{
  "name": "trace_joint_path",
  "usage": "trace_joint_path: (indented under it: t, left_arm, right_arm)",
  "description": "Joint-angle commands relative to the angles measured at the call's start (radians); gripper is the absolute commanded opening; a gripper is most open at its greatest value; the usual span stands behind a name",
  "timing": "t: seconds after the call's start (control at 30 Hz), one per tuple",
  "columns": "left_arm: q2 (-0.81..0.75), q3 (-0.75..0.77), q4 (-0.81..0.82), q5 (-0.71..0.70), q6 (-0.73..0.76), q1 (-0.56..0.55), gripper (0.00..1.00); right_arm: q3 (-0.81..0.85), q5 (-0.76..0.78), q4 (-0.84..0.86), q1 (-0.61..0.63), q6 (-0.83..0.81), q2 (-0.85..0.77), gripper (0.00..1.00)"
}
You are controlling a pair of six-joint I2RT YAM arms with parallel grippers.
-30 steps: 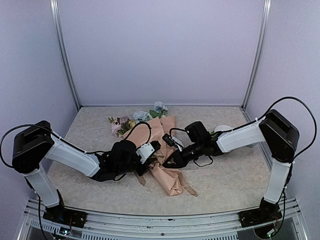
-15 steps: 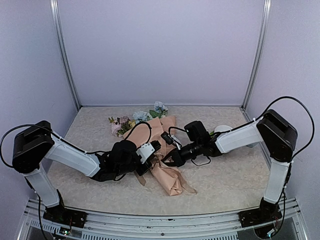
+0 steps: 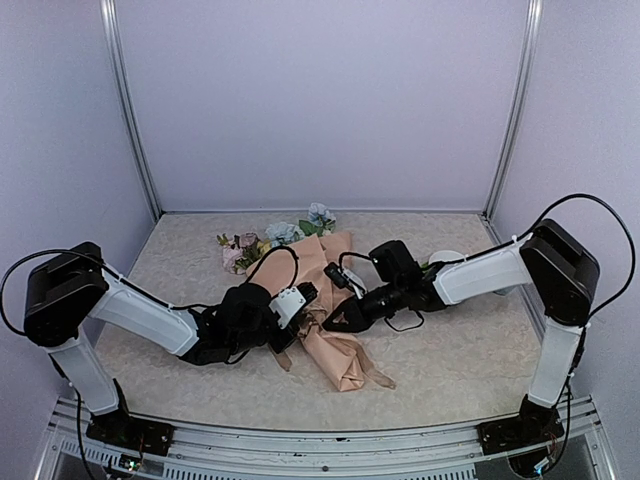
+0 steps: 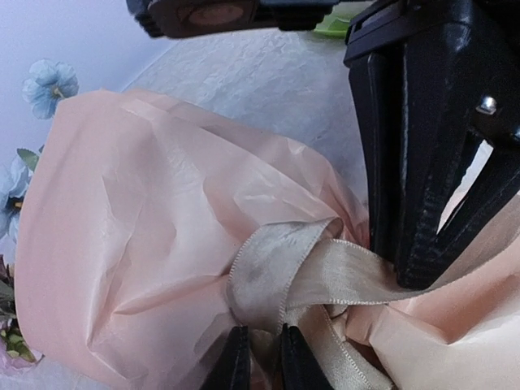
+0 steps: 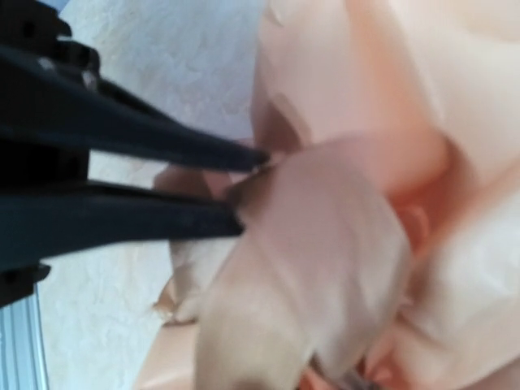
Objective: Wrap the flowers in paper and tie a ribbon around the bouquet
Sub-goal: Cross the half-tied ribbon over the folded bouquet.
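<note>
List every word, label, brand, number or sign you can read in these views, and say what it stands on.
None: no view shows readable text.
The paper, the ribbon and the flowers carry no print.
The left arm and right arm show no legible marking.
The circuit board at the left arm's base is too small to read.

No text, label, brand, number or sign can be read in any of the three views. The paper [image 4: 138, 211] and the ribbon [image 4: 268, 272], filling most of both wrist views, show only plain, unprinted surface. In the top view, the arms and frame carry nothing legible at this size.
</note>
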Motion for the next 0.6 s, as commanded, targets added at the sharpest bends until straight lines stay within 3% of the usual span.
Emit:
trace_joint_path:
  t: [0.0, 0.1, 0.33, 0.57]
  left_arm:
    - [-0.02, -0.011, 0.014, -0.009, -0.013, 0.004, 0.09]
    - [-0.019, -0.01, 0.014, -0.004, -0.016, 0.004, 0.03]
    - [-0.023, -0.007, 0.017, -0.007, -0.018, 0.004, 0.0]
    - [-0.032, -0.01, 0.006, -0.017, -0.019, 0.006, 0.18]
  right_arm:
    - [0.007, 0.032, -0.051, -0.002, -0.038, -0.075, 0.2]
    - [-0.021, 0.005, -0.031, -0.003, -0.056, -0.1, 0.31]
    - [-0.055, -0.014, 0.027, 0.008, -0.026, -0.056, 0.44]
    - [-0.037, 0.013, 0.06, 0.016, -0.002, -0.012, 0.39]
